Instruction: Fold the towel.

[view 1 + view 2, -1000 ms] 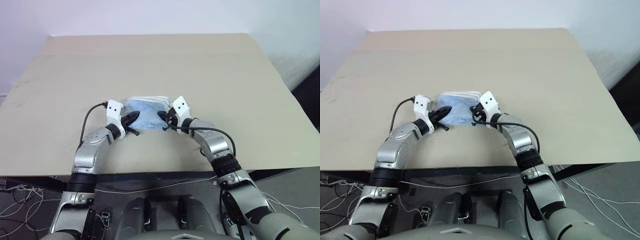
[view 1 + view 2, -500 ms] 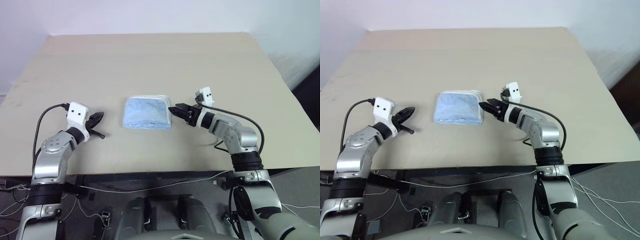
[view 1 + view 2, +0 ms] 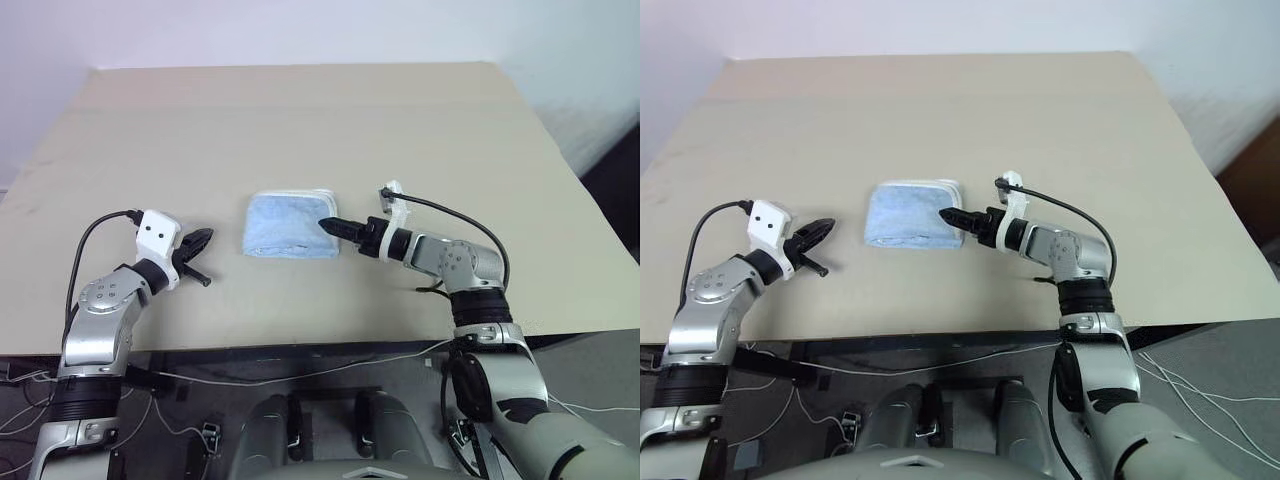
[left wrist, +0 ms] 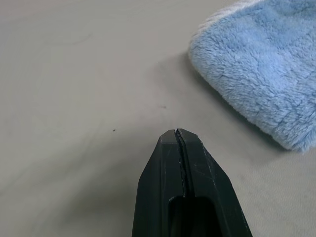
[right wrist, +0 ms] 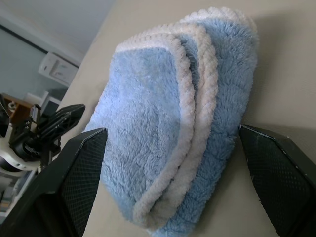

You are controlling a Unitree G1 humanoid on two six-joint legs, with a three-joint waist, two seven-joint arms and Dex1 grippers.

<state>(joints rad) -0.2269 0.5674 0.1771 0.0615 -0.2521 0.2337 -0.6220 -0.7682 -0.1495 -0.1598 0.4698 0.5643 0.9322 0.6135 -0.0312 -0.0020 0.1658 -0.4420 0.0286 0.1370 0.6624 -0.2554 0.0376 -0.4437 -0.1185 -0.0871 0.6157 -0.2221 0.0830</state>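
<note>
Towel point(image 3: 292, 226) sits folded mid-table point(image 3: 300, 120), blue w/ white trim; my R wrist cam shows its stacked layered edges, which the head cam barely resolves. My right gripper point(image 3: 327, 224) is at its right edge, fingers point(image 5: 79, 177) spread wide either side, holding nothing. My left gripper point(image 3: 203, 239) is off to the towel's left, apart from it; L wrist cam shows the fingers pressed tight together, empty.

I see a plain beige table point(image 3: 420, 130) with a smooth, matte top that runs back to a pale wall. The one thing I can find lying on it is the towel point(image 3: 290, 225), light blue and fluffy with a white braided edge, folded into a small squarish pad near the middle of the near half. Its stacked white edges face my right side and the far side, and the fold's rounded blue bulge faces the near edge.
</note>
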